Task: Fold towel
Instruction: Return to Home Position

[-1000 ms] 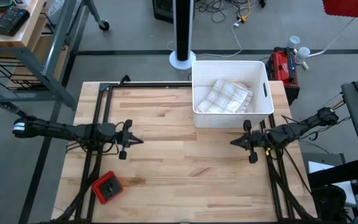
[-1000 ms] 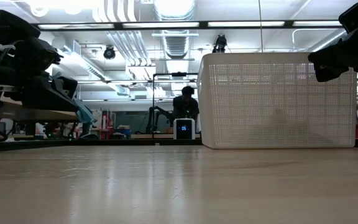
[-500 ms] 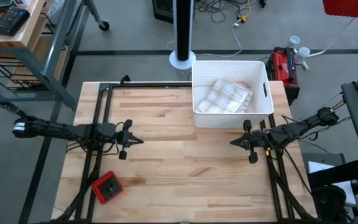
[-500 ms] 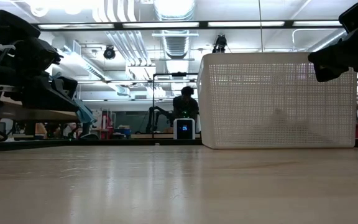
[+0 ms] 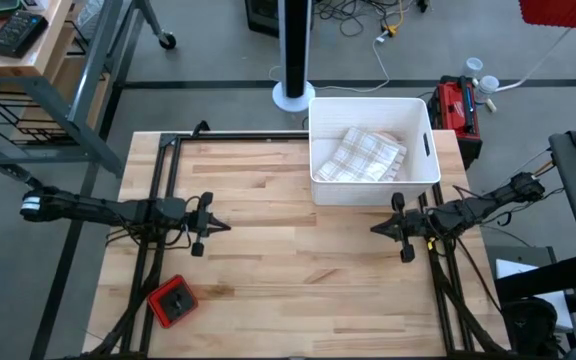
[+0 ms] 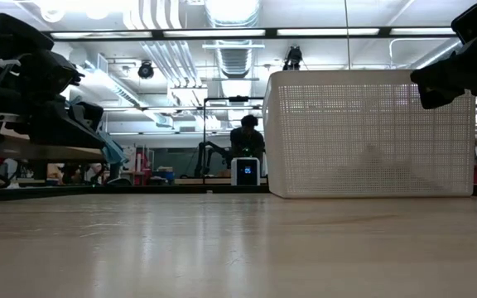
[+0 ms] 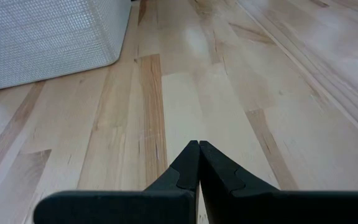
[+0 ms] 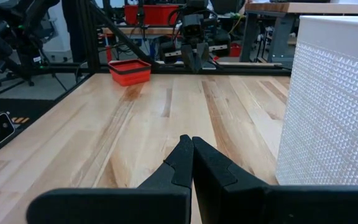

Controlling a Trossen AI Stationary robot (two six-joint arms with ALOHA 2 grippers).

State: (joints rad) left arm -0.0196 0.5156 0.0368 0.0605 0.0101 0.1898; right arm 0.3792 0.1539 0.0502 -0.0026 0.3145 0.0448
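A cream and tan checked towel [image 5: 360, 155] lies crumpled on the bottom of a white mesh basket [image 5: 372, 185] at the table's far right. In the low view it shows only as a dim heap behind the basket's wall [image 6: 371, 136]. My left gripper [image 5: 226, 226] hovers shut over the table's left half, pointing toward the right edge, with nothing in it; its shut tips [image 7: 198, 144] meet over bare wood. My right gripper [image 5: 373, 229] hovers shut at the right, just near of the basket, pointing toward the left edge, its tips [image 8: 192, 140] together.
A small red tray [image 5: 173, 301] sits at the table's near left corner, also in the right wrist view [image 8: 129, 71]. Black frame rails [image 5: 163, 180] run along the left, right and far sides. Bare wood [image 5: 298, 250] lies between the grippers. A person sits far behind the table [image 6: 247, 136].
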